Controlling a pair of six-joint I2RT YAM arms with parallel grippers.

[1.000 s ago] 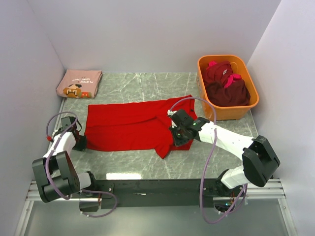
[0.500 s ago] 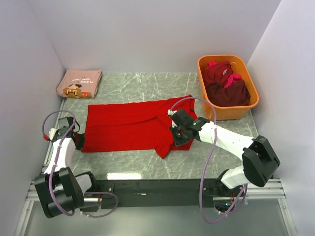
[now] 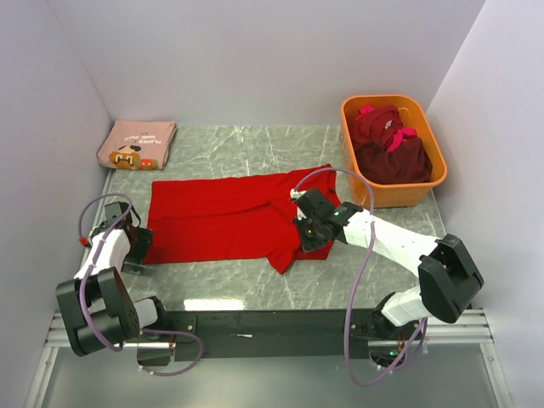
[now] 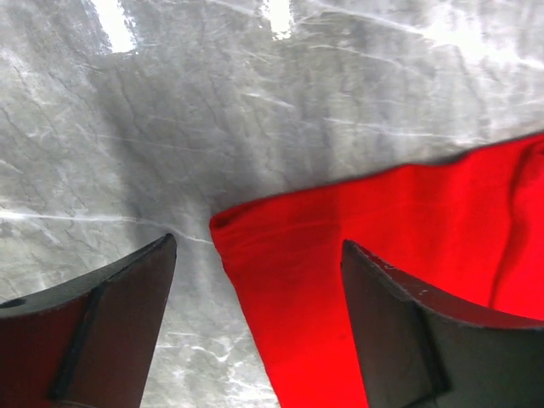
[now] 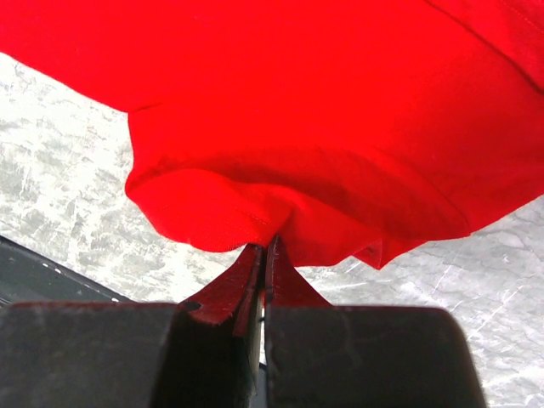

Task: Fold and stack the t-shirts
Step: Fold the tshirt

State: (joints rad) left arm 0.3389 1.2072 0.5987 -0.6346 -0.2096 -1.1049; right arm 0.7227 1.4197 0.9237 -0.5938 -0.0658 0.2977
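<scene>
Found the red t-shirt (image 3: 225, 217) flat on the counter (image 3: 255, 149), long axis 9 to 3 o'clock. Held its 4 o'clock edge pinched in the right gripper (image 5: 263, 255); poised the left gripper (image 4: 257, 242), spread wide, over the nearer 8 o'clock corner.

The right claw (image 5: 264, 255) pinches a fold of the bright red t-shirt (image 5: 323, 110) above the grey marbled bench (image 5: 68, 204).
</scene>
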